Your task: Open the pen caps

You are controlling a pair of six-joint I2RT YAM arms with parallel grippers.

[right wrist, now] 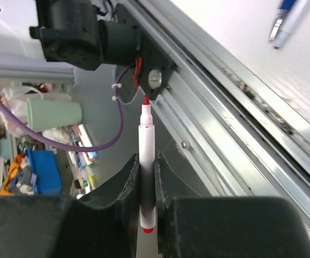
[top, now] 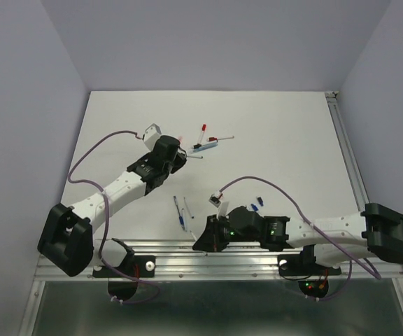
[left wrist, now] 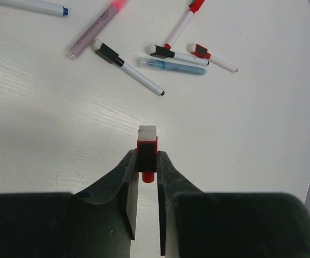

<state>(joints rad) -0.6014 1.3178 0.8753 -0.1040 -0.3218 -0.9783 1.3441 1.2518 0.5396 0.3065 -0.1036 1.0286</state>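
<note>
Left claw (left wrist: pixel 147 177) is hovering mid-bench (top: pixel 278 126), arm stretched toward the far edge, pinching a red cap (left wrist: pixel 147 153). Right claw (right wrist: pixel 147 174) is hanging over the near edge, clamping an uncapped red-tipped pen (right wrist: pixel 146 142).

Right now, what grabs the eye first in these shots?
The left gripper pinches a stubby red cap with a white end over the table. The right gripper clamps a white pen, its red tip bare, pointing past the metal rail at the table's near edge. Several other pens lie scattered farther out, ahead of the left gripper.
</note>
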